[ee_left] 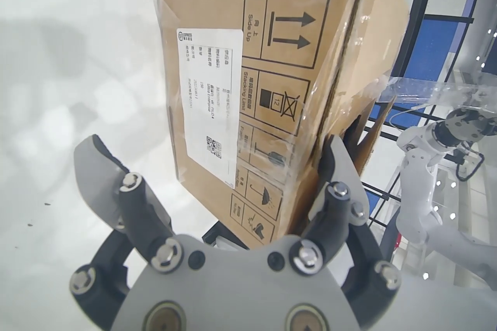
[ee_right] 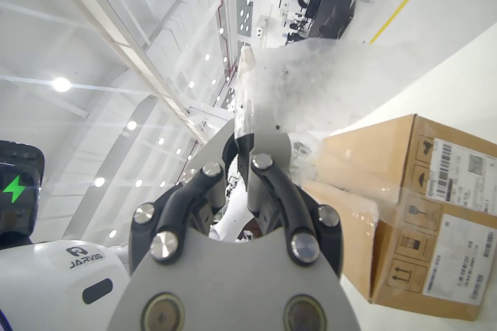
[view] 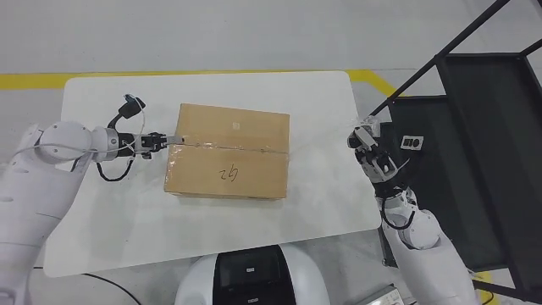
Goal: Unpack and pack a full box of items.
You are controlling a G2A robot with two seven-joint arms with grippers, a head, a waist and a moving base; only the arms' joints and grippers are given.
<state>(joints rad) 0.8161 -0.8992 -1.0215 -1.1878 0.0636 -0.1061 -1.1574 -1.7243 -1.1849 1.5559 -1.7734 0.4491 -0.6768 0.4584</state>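
Right hand (ee_right: 242, 150) clenched on clear tape strip (ee_right: 245, 96) at tabletop's (view: 322, 102) right edge; tape ran back to one cardboard box (view: 229, 148), mid-tabletop. Left hand (view: 161, 141) released, fingers spread, one touching box's left-end seam. Black rack (view: 474, 135) just beside right hand. Box well apart from every tabletop edge.

The flaps of the box (view: 229, 151) hide whatever lies inside. In the right wrist view the picture's edge cuts off the box's far end. One finger (ee_left: 337, 169) of the left gripper (view: 169, 141) sits at the box's left-end seam; whether it is under the lifted flap cannot be told. The clear tape (ee_right: 271, 96), pinched in the right gripper (ee_right: 244, 150), blurs the room beyond the box. Much of the print on the box is too small to read.
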